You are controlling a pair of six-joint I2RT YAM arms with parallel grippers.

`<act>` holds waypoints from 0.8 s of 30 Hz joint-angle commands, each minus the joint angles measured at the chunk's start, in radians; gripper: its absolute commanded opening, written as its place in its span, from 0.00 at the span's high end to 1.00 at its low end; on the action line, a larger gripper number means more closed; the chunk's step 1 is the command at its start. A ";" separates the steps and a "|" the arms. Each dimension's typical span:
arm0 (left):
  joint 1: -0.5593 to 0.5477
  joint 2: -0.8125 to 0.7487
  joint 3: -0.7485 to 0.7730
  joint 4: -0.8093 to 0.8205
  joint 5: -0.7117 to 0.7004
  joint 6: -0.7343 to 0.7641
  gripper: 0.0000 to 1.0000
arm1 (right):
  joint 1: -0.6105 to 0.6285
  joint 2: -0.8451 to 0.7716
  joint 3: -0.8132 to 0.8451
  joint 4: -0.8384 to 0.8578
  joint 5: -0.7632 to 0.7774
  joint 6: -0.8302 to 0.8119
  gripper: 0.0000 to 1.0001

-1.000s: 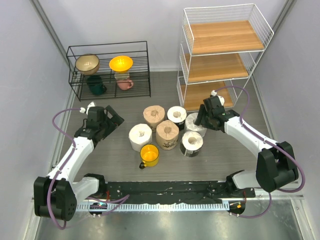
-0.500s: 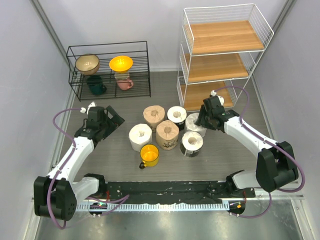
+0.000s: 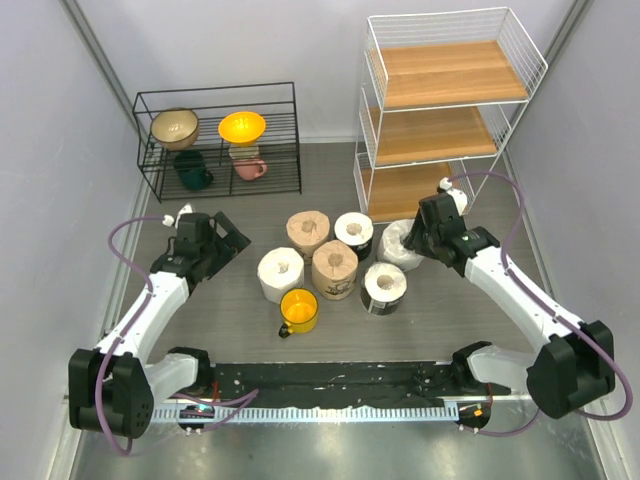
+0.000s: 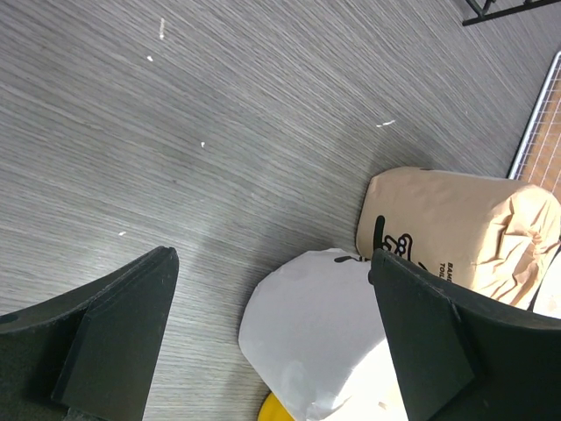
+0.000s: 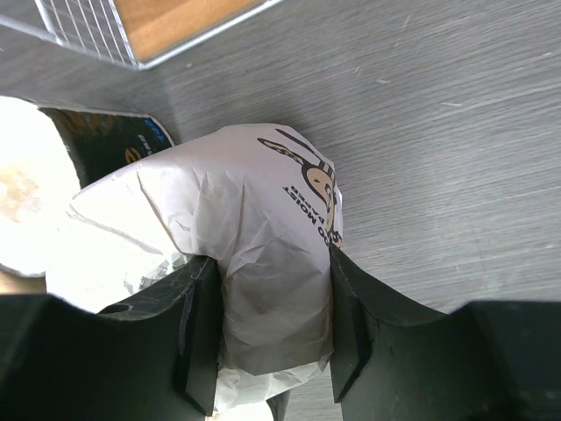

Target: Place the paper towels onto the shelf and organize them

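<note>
Within the last second the right gripper (image 5: 267,324) has clamped onto a white paper towel roll (image 5: 254,202), creasing its wrap, and tipped it away from the cluster toward the shelf (image 3: 440,75). This first roll looks secured for placing. The five other rolls (image 3: 334,265) stand on the bench (image 3: 230,330). The left gripper (image 4: 272,329) hangs with its jaws wide apart, holding nothing.

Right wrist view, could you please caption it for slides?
Right fingers squeeze a white paper towel roll near the shelf.
</note>
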 commanded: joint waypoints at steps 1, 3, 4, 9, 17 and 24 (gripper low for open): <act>-0.003 -0.006 -0.001 0.033 0.040 -0.003 0.03 | 0.006 -0.085 0.041 -0.025 0.074 0.036 0.55; -0.003 -0.007 -0.001 0.033 0.040 -0.003 0.03 | 0.006 -0.110 0.059 -0.035 0.086 0.043 0.55; -0.004 -0.007 -0.001 0.033 0.042 -0.003 0.03 | 0.006 -0.117 0.065 -0.049 0.089 0.043 0.55; -0.004 -0.004 0.004 0.026 0.036 -0.003 0.02 | 0.006 -0.134 0.124 -0.084 0.118 0.031 0.55; -0.003 -0.003 0.005 0.024 0.034 -0.001 0.02 | 0.006 -0.143 0.181 -0.123 0.177 0.010 0.55; -0.003 0.001 0.011 0.016 0.034 -0.001 0.02 | 0.004 -0.154 0.230 -0.152 0.220 0.000 0.55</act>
